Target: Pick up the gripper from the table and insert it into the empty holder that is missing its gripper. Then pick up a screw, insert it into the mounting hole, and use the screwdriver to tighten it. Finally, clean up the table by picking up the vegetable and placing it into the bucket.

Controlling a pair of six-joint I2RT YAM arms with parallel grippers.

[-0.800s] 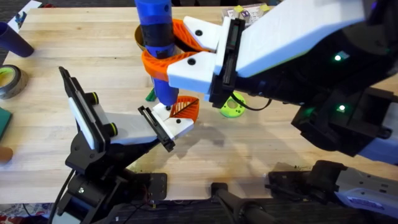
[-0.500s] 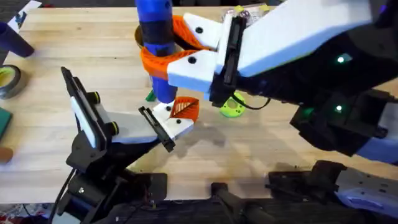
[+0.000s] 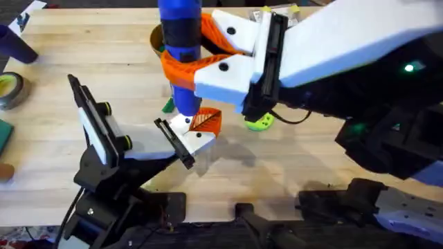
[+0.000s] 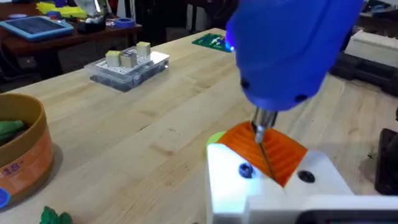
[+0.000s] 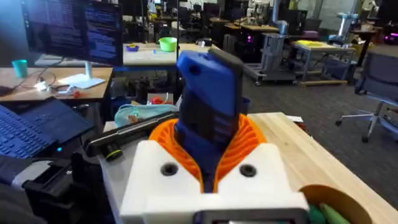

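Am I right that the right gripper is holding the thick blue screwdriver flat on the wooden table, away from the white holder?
Not quite. The right gripper does clamp the thick blue cylindrical screwdriver, but the overhead view shows it upright, with its tip down over the white plastic holder and the small orange ribbed gripper, not flat on the pale wooden table.

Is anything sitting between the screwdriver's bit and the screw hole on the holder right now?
Nothing visible blocks it. The screwdriver, held in the right end effector, points its bit down at the holder, right beside the installed orange gripper. Whether the bit is seated, I cannot tell.
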